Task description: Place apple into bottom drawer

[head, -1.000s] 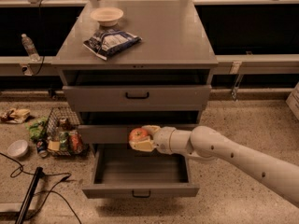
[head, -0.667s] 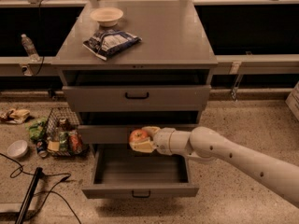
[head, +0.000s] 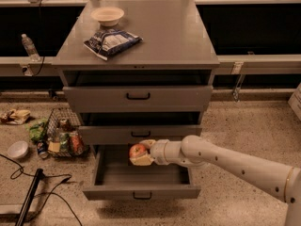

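Note:
The apple (head: 137, 150) is small, red with yellowish patches. My gripper (head: 141, 153) is shut on it and holds it above the open bottom drawer (head: 141, 190), near the drawer's back middle, just below the front of the middle drawer (head: 140, 134). The bottom drawer is pulled far out and its grey inside shows nothing in it. My white arm (head: 225, 161) reaches in from the right.
The top drawer (head: 138, 97) and middle drawer stand slightly open. A cream bowl (head: 107, 16) and a blue chip bag (head: 112, 42) lie on the cabinet top. A wire basket (head: 63, 138) of cans, a white bowl (head: 18, 149), a cable and a water bottle (head: 29, 46) are at the left.
The gripper with the apple has moved down over the open bottom drawer; nothing else has moved.

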Robot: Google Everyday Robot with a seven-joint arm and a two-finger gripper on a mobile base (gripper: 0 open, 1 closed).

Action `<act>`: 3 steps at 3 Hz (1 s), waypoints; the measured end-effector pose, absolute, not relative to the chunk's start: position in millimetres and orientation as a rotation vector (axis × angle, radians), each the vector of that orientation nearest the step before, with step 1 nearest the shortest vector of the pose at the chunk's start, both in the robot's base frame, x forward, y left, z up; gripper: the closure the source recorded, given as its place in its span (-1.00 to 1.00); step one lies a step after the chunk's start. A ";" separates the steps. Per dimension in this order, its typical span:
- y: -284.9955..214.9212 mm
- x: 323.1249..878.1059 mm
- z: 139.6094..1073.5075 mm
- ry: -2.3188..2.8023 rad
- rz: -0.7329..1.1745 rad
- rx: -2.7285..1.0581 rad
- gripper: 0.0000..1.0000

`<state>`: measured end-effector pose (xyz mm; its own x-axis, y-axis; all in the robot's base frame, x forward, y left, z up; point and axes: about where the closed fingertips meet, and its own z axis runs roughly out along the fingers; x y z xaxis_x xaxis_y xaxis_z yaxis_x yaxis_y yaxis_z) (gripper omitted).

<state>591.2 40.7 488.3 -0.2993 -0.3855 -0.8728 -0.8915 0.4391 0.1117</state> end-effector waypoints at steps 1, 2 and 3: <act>39.4 594.0 436.3 1.892 0.708 -1.157 1.00; 27.2 604.1 381.1 1.926 0.612 -1.204 1.00; 14.2 615.1 334.4 1.968 0.565 -1.228 1.00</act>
